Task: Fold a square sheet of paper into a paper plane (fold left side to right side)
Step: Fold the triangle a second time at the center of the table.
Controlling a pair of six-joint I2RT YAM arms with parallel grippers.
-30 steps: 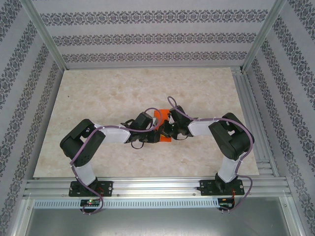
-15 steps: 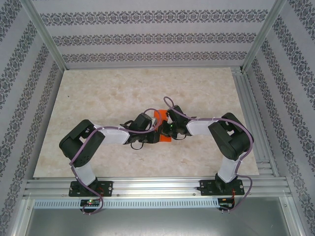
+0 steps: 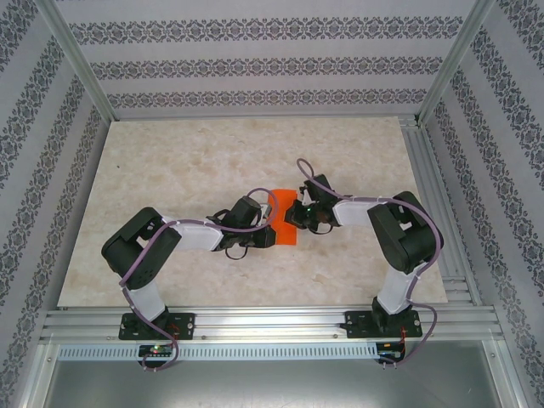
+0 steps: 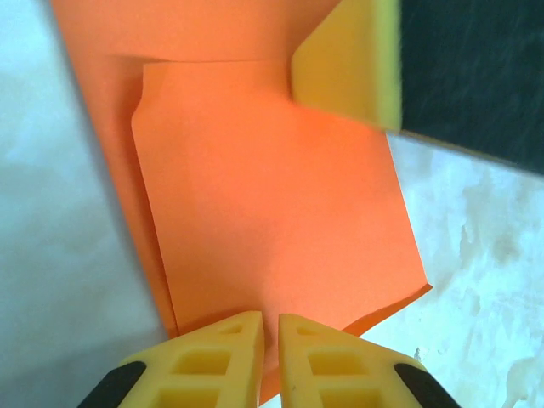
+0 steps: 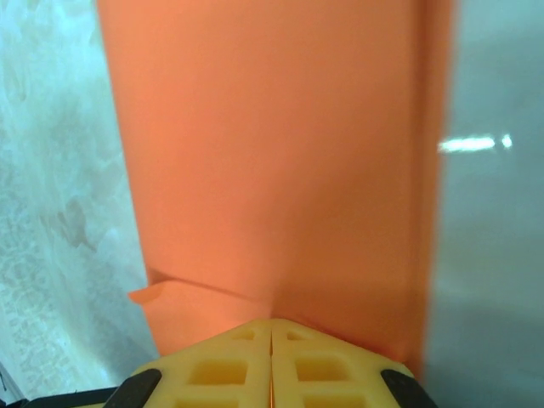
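Marbled tabletop (image 3: pixel 170 161) holds an orange paper plane (image 3: pixel 282 212); left gripper (image 4: pixel 270 318) presses it down and closed right gripper (image 5: pixel 271 323) slides over it.

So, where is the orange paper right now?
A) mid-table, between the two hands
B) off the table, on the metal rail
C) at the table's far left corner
A: the top view shows the paper plane mid-table, with the left hand at its left edge and the right hand at its right.
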